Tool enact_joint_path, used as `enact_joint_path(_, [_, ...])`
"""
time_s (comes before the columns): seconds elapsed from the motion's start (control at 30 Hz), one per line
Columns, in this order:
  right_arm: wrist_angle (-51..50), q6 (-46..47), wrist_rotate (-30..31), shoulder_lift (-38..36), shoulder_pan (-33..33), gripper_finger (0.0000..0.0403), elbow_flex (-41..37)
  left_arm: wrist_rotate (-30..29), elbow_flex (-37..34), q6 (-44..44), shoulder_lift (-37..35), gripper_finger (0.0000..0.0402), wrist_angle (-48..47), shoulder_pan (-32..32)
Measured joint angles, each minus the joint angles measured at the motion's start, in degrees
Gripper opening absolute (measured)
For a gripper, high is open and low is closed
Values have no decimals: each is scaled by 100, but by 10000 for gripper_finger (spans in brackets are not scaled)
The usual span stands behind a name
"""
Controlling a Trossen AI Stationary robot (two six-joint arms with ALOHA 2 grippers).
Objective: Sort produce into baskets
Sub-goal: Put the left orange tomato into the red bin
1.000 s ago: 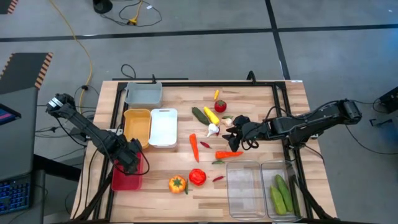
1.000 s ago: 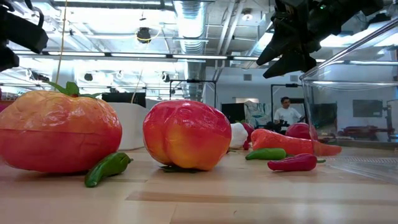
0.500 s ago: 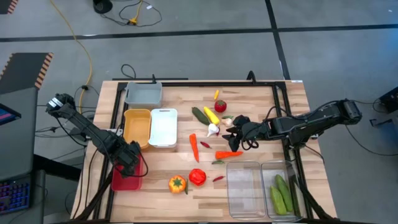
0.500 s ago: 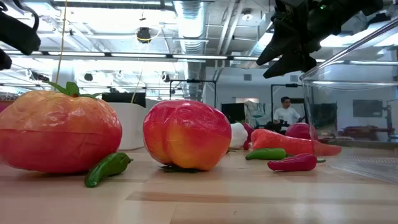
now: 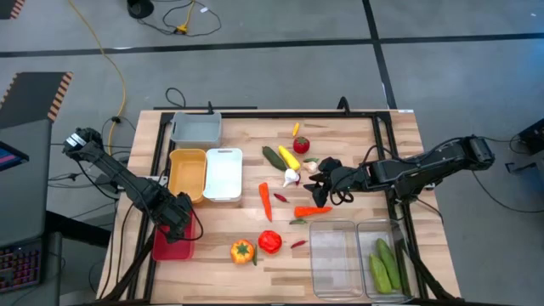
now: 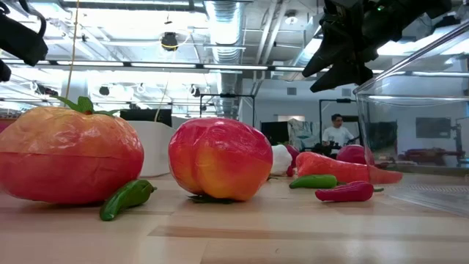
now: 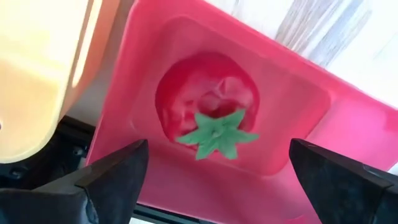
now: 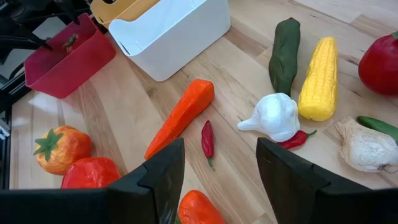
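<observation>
Two risks stand out to us from here. The first lies with the left gripper (image 7: 211,180), which hangs over the red basket (image 5: 172,246) with its fingers (image 7: 115,168) spread wide apart and nothing between them; a red tomato (image 7: 208,112) with a green stem lies in the basket directly beneath. If that arm lifts away at a slant, we judge a finger could catch the basket's low wall and tip it or drag it off the table edge at roughly eight o'clock in the high view. The second lies with the right gripper (image 8: 214,165), poised above the loose produce near the table's centre, fingers (image 8: 163,171) partly apart and empty. The pieces crowd each other: a small red chili (image 8: 207,140) lies just beside the orange carrot (image 8: 183,115), and the white garlic (image 8: 273,118) touches the yellow corn (image 8: 320,78). We think a descent there could pinch two items together or knock a neighbour rolling.

Relative to the right gripper, in the high view, the carrot lies at about eight o'clock, the garlic at about nine and near, and the corn at about ten. The two cucumbers (image 5: 384,265) already lie in the clear basket (image 5: 391,228) at five o'clock.
</observation>
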Motion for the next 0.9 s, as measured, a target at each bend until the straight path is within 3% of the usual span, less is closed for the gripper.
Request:
enact_joint_path(0.17, [1, 0, 0, 0, 0, 225, 0, -34, 0, -29, 2, 375, 555, 0])
enact_joint_path(0.6, [0, 0, 0, 0, 0, 225, 0, -352, 2, 643, 2, 375, 3513, 401])
enact_joint_path(0.9, [1, 2, 0, 0, 0, 225, 0, -517, 2, 1085, 2, 375, 4292, 533])
